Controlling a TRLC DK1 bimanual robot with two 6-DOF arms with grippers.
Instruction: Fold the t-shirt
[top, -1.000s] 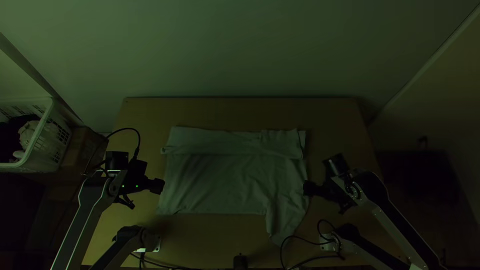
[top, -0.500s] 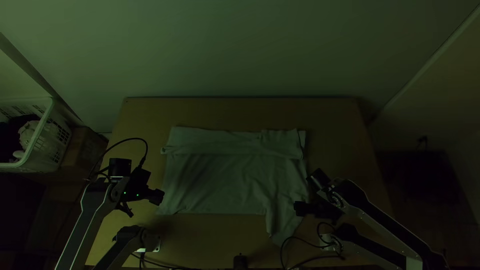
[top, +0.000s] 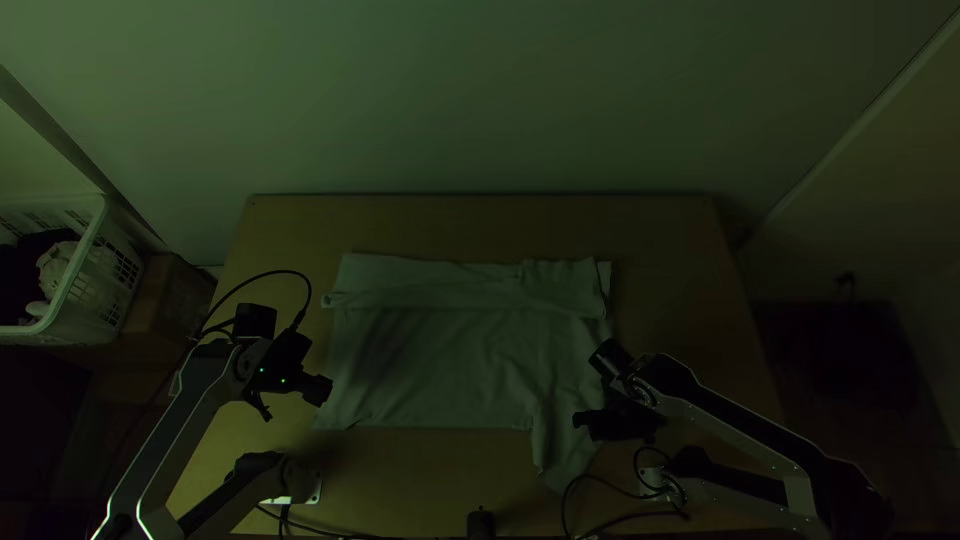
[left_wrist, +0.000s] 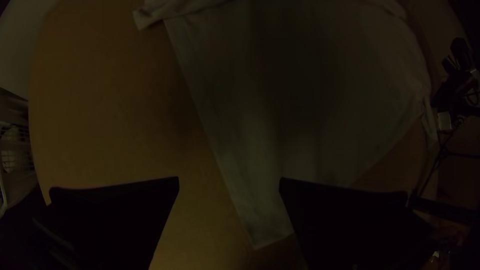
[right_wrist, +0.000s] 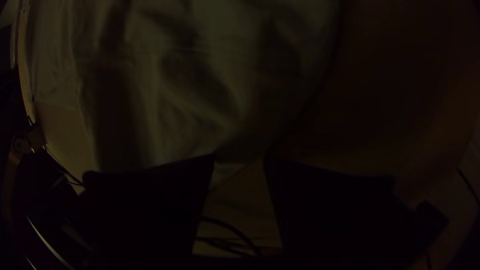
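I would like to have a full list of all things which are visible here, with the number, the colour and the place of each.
t-shirt: one, pale grey, spread on the table, a band along its far side apparently folded over
table: one, light wood, under the t-shirt
basket: one, white, left of the table
clothes: several, dark and pale, inside the basket
box: one, brown, between basket and table
small object: one, black, middle of the near edge
cables: several, black, around the arms
wall: pale, beyond the table
arms: two, silver-grey and black, lower left and lower right
left gripper: one, black, open, by the t-shirt's left edge
right gripper: one, black, open, by its near right part
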